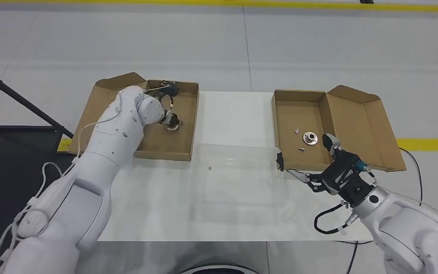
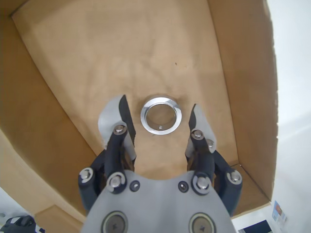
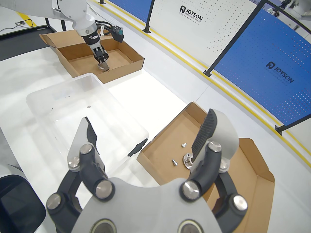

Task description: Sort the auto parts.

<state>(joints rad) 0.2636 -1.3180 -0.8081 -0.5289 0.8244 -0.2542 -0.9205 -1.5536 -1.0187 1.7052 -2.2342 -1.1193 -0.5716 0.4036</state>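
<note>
Silver ring (image 2: 161,117) lies untouched between spread jaws of the left gripper (image 2: 159,103).

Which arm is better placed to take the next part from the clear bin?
Right, probably: the right gripper, open, hangs by the clear bin; the left gripper is over the ring in a box.

Your robot: white arms (image 1: 102,147), black cables (image 1: 332,222).
Your grippers (image 2: 158,103): grey plates (image 2: 155,195), black links (image 2: 116,151), silver screws (image 2: 197,134) (ribbed black pads (image 3: 203,129)).

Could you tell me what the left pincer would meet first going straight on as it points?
Most likely the metal ring, lying on the cardboard box floor straight ahead of the open left pincer; depth is uncertain.
</note>
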